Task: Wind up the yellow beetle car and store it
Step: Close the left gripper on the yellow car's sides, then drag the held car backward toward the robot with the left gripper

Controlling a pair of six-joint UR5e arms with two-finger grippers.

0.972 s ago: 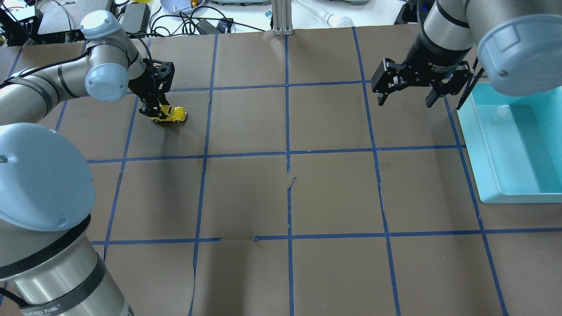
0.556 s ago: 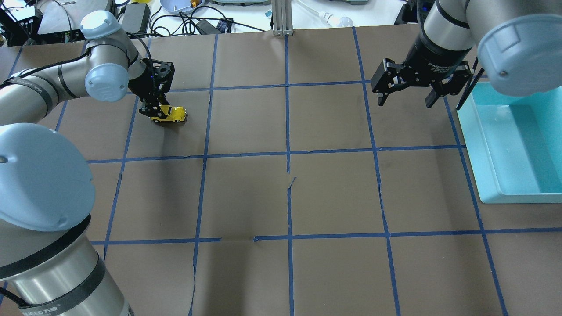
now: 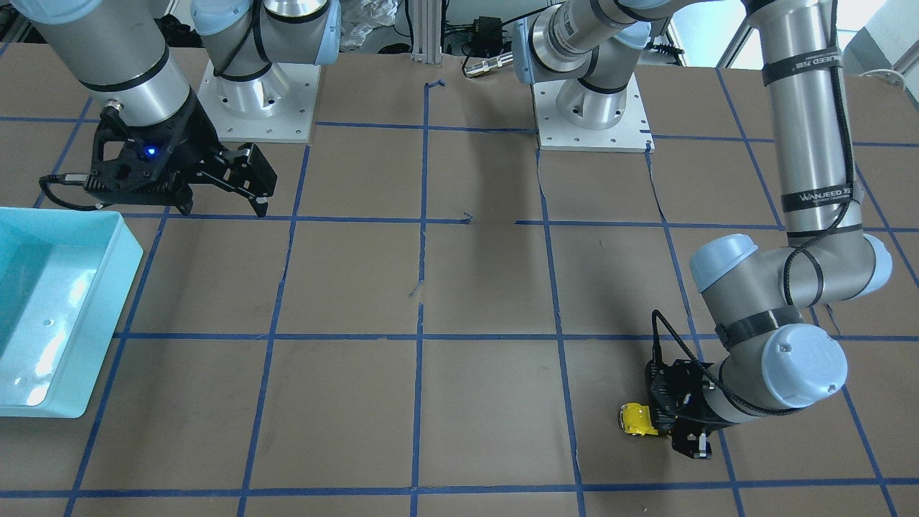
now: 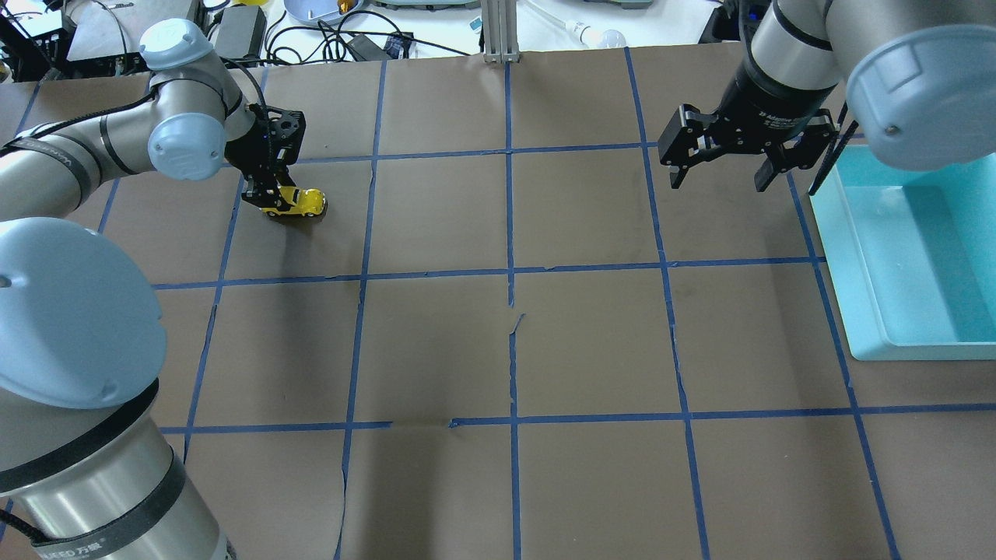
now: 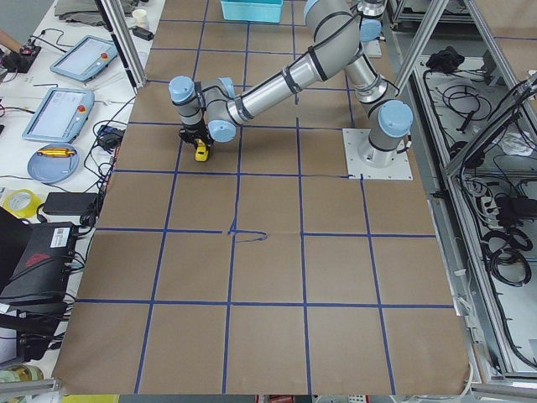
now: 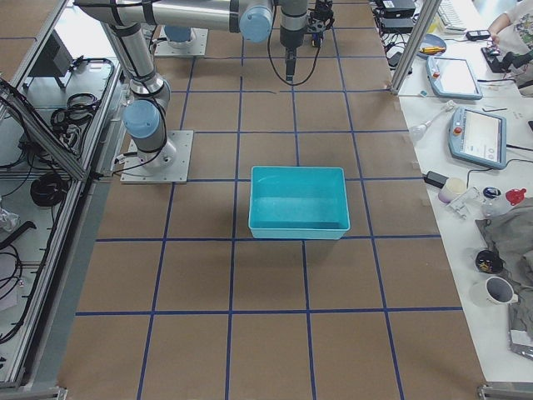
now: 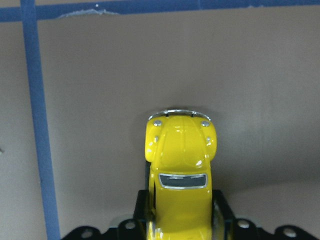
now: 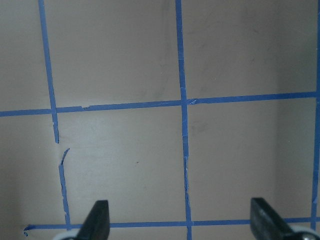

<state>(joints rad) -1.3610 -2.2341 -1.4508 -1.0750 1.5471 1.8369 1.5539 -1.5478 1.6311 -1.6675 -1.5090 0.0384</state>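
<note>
Teal bin sat just beside the right gripper, on its outer side, bare floor showing. Right jaws stood spread wide above the tabletop, which wore brown paper under a blue tape grid. Yellow beetle car was clamped by its rear between the left gripper's jaws, nose poking out ahead of them. Cables cluttered the bench past the far edge.

Left arm: silver tubes, pale blue joint caps, black "WANJEED" bands, black cable.
Right gripper: black, blue light lit.
Bases: silver plates with screws.
</note>
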